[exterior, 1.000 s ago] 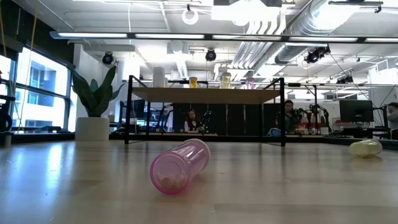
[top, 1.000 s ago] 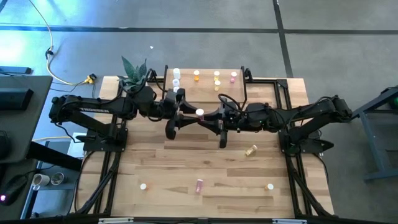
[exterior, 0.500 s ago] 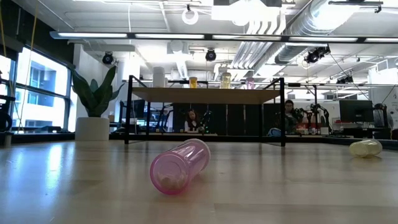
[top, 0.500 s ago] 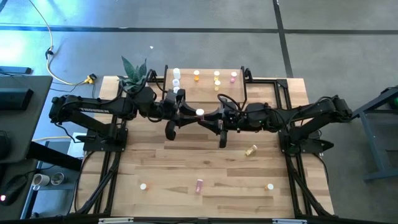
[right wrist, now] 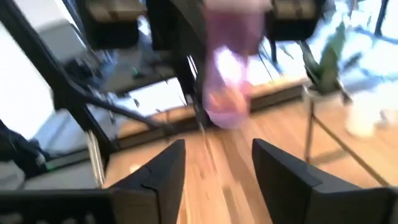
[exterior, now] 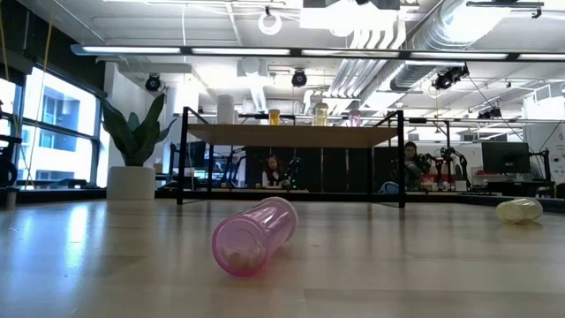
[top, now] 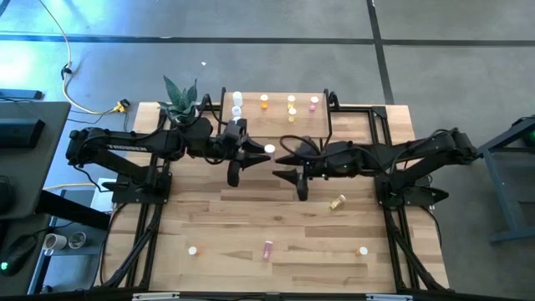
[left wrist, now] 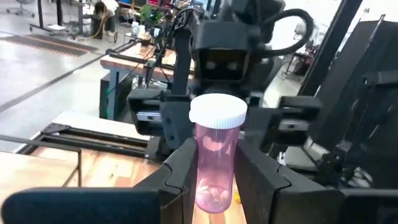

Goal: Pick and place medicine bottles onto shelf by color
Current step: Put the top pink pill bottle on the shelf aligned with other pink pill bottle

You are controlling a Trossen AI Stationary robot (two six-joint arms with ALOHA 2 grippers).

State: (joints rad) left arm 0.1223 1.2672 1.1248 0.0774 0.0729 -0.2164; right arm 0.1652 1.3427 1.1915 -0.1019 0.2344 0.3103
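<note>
You see the shelf at the table's far edge, with white, orange-yellow and pink bottles standing on it. Near its front edge, the left gripper clamps a white-capped pink bottle. Just right, the right gripper faces it, fingers spread, holding nothing.

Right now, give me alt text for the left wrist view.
The left end effector grips an upright pink bottle with a white cap. The right arm's end effector faces it from just behind.
</note>
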